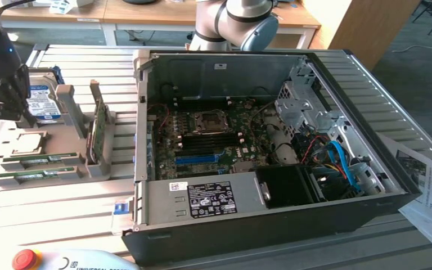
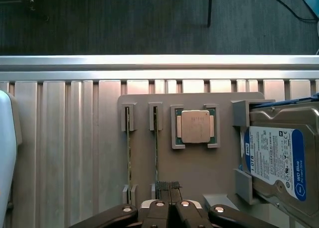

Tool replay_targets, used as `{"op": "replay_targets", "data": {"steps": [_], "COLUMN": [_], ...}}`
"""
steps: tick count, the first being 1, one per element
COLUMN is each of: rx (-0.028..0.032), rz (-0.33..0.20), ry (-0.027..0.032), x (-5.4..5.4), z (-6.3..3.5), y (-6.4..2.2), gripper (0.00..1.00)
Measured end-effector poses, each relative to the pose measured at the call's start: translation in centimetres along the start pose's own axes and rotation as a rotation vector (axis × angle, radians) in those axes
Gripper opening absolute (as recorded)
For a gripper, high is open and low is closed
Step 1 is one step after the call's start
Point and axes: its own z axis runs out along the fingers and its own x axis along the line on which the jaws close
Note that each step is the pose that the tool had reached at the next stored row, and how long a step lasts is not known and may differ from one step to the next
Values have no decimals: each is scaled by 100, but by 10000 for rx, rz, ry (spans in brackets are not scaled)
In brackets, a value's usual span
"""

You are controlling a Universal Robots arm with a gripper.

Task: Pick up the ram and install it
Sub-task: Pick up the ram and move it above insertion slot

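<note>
Slatted aluminium table [image 1: 66,214]: a grey plastic holder tray [image 2: 199,168] keeps the thin green ram stick [image 2: 156,148] on edge in its slot. The black gripper [image 2: 169,190] hovers near one end, fingers together, empty.

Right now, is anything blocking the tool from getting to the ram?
Nothing visible does. The tool hangs above the grey tray, where the two ram sticks stand on edge in their holders with open air over them. The processor chip and the hard drive sit off to one side.
</note>
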Motion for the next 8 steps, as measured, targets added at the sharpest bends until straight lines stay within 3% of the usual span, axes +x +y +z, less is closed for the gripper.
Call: {"op": "replay_targets", "data": {"steps": [8], "rx": [-3], "rz": [-3], "ry": [5], "x": [1], "z": [27], "y": [-1], "gripper": [11]}}
